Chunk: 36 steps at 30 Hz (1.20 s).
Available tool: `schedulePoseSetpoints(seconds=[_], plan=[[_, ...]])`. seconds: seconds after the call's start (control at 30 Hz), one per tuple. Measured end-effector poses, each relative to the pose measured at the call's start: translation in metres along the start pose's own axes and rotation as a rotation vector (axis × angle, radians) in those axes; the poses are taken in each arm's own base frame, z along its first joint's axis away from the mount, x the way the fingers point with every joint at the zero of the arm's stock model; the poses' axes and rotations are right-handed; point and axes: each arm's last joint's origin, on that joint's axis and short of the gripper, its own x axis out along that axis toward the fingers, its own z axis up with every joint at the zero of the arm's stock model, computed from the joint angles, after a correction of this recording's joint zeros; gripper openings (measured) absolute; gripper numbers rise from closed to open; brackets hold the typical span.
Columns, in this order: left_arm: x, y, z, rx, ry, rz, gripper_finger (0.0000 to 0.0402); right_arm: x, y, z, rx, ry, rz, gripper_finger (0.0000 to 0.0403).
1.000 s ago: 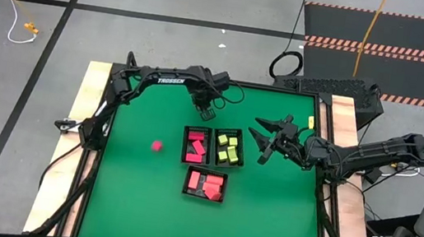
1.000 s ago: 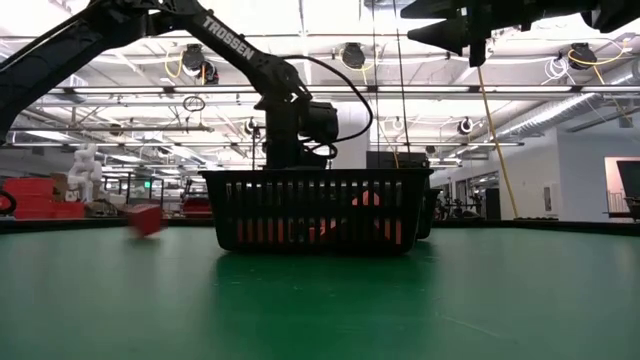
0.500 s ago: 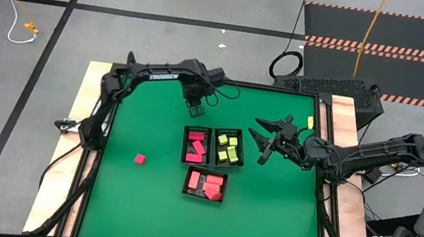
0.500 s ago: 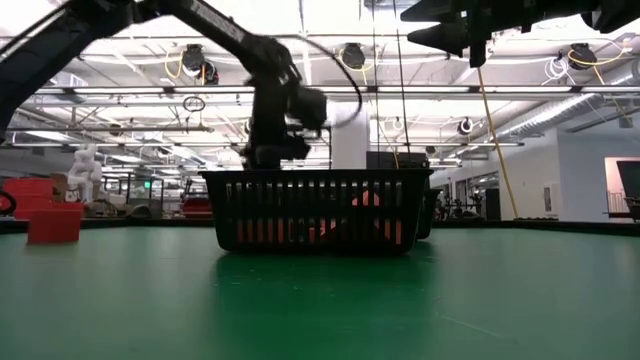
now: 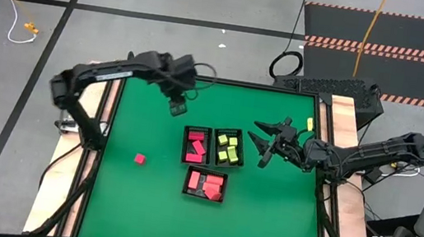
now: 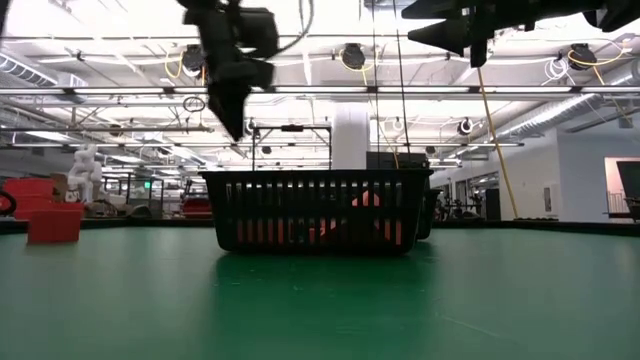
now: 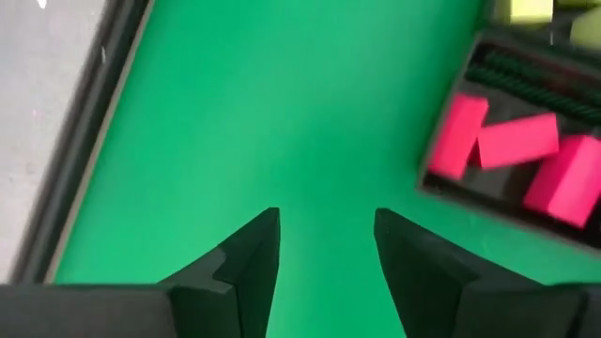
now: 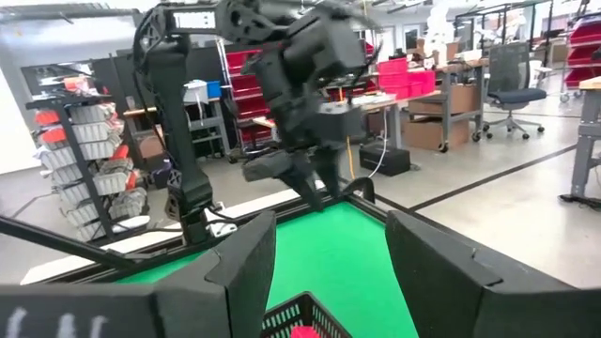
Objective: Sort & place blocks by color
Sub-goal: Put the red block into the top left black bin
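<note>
One loose red block (image 5: pixel 139 158) lies flat on the green table, left of the trays; it also shows in the low view (image 6: pixel 55 225). More red blocks fill two black mesh trays (image 5: pixel 195 144) (image 5: pixel 206 184), and yellow-green blocks fill a third (image 5: pixel 229 147). A small yellow-green block (image 5: pixel 310 121) sits at the right edge of the green table. My left gripper (image 5: pixel 178 107) hangs open in the air, beyond and left of the trays, above bare table (image 7: pixel 327 230). My right gripper (image 5: pixel 263 142) hovers open just right of the yellow-green tray.
The three trays cluster at the table's middle, and the near one (image 6: pixel 315 210) blocks the low view of the others. Green table lies open to the left, near and right of them. A wooden border (image 5: pixel 90 101) frames the table. Shelving and a chair stand in the room beyond.
The red block moved across the table from near the red tray toward the left and near side, then came to rest. My left gripper rose from just beyond the trays and swung toward the table's left. The right arm kept still.
</note>
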Motion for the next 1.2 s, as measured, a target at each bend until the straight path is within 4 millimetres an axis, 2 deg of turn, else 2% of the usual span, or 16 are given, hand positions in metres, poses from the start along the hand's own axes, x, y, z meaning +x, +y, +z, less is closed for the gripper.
schedulePoseSetpoints(seconds=[0.17, 0.3, 0.47, 0.73, 0.9, 1.03, 1.2], plan=[[-0.010, -0.016, -0.045, -0.045, -0.038, -0.015, 0.0178, -0.001, 0.001, 0.000, 0.006, -0.003, 0.003, 0.0199], [-0.014, -0.029, -0.070, -0.049, -0.063, -0.032, 0.0177, 0.000, 0.001, 0.001, 0.014, -0.014, 0.001, 0.0199], [-0.009, -0.042, -0.088, -0.061, -0.064, -0.051, 0.0177, 0.000, 0.001, 0.003, 0.026, -0.031, 0.001, 0.0199], [0.020, -0.058, -0.110, -0.026, 0.062, -0.069, 0.0177, 0.000, 0.001, 0.003, 0.025, -0.029, 0.001, 0.0199], [0.030, -0.067, -0.123, -0.026, 0.132, -0.083, 0.0179, 0.000, 0.001, 0.003, 0.021, -0.023, 0.001, 0.0199], [0.038, -0.077, -0.133, -0.006, 0.171, -0.093, 0.0196, 0.000, 0.001, 0.002, 0.022, -0.022, 0.001, 0.0199], [0.050, -0.087, -0.156, 0.004, 0.288, -0.102, 0.0238, 0.000, 0.001, 0.002, 0.023, -0.022, 0.003, 0.0199]])
